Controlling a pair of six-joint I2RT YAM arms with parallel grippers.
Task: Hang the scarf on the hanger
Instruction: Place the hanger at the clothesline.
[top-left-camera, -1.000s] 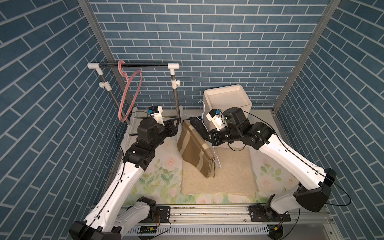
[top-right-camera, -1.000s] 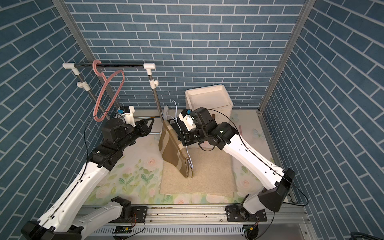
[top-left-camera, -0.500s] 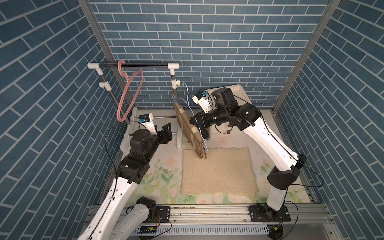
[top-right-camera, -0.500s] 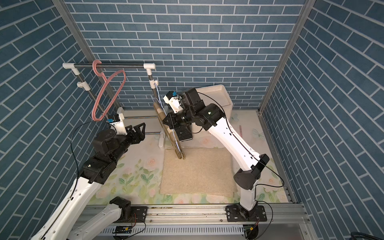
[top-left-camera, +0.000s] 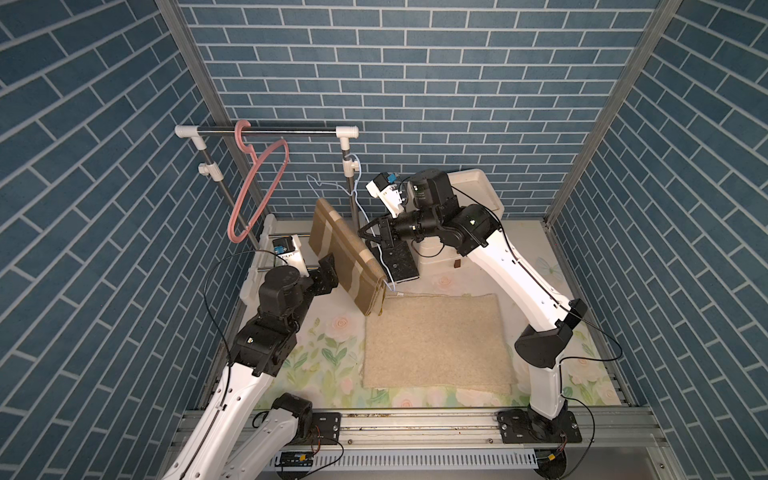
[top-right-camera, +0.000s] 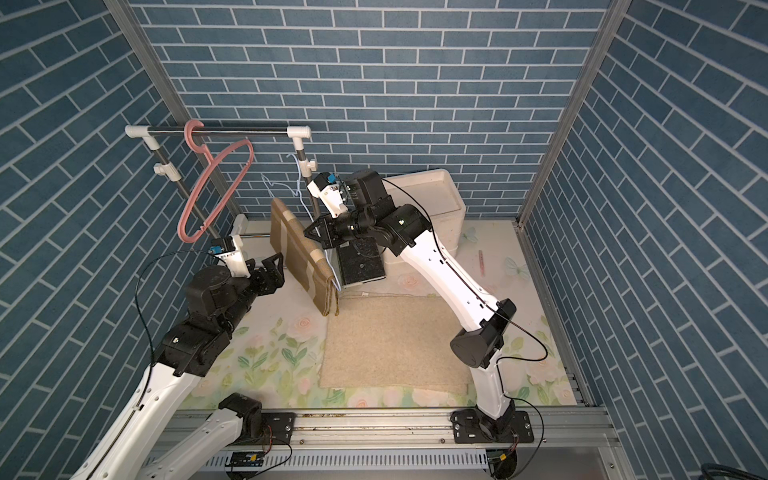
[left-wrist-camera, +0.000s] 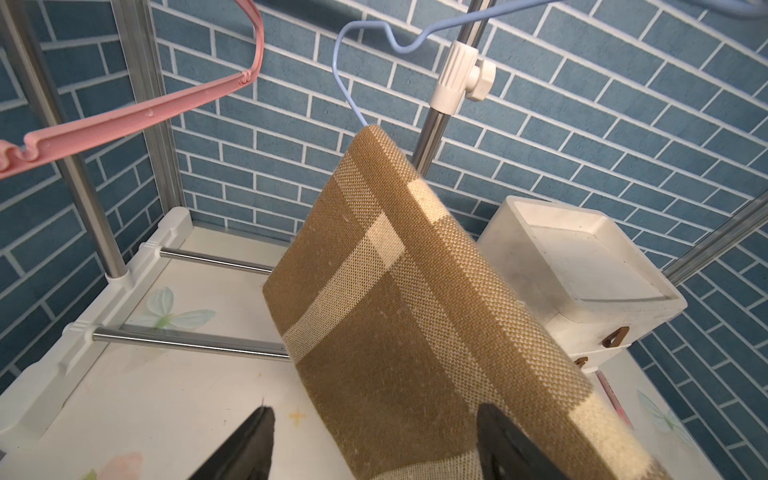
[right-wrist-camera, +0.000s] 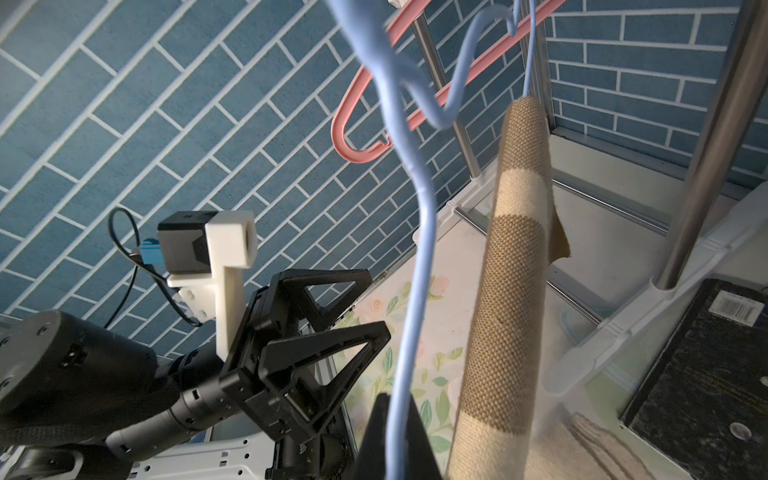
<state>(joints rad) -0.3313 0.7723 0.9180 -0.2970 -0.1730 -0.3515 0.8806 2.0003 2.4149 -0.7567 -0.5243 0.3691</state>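
- The scarf (top-left-camera: 345, 257) is hanging folded over the bottom bar of the blue hanger (right-wrist-camera: 424, 249), raised above the tabletop (top-left-camera: 324, 353) and tilted, with one end higher than the other.
- The right gripper (right-wrist-camera: 395, 436) is holding the blue hanger, its fingers closed on the thin wire just beside the scarf's fold.
- The left gripper (top-left-camera: 328, 266) is pointing at the scarf's broad face with its fingers (right-wrist-camera: 353, 336) spread apart and gripping nothing.
- In the right wrist view those fingers are standing a little apart from the cloth; in the left wrist view the scarf (left-wrist-camera: 415, 311) is filling the space ahead of and between them.
- The scarf's lowest corner is hanging over the far corner of the beige mat (top-left-camera: 436, 340); whether it is touching the mat cannot be told.
- A pink hanger (top-left-camera: 257, 187) is hanging on the rack's top rail (top-left-camera: 270, 132), well apart from both grippers.
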